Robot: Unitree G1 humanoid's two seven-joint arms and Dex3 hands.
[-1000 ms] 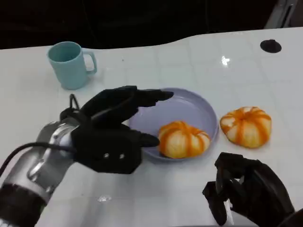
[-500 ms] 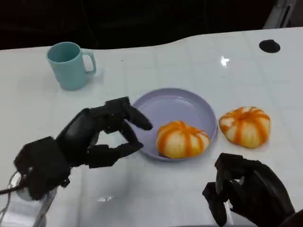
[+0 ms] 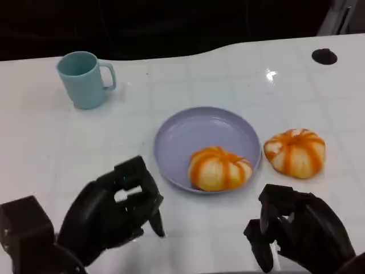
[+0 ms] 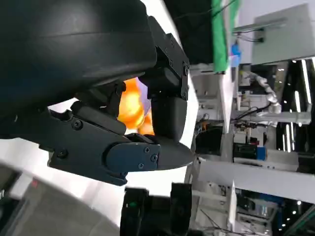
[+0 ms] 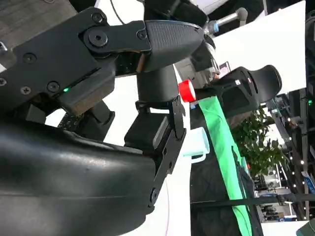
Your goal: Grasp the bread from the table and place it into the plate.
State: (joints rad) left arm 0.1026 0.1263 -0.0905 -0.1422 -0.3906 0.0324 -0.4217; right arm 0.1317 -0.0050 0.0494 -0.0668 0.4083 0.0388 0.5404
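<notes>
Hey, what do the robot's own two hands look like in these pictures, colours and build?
Both are matte black, blocky and many-fingered. The left hand shows jointed plastic segments and a boxy black wrist block behind it. The right hand looks the same. Up close, the left wrist view shows a rounded glossy shell and small screws; the right wrist view adds a tiny green light.

Robot hand (image 5: 142, 113) before teal mug (image 5: 197, 143)

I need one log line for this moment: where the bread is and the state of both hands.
bread: in purple plate | second bread: on table | left hand: curled, holds nothing | right hand: curled, holds nothing
</notes>
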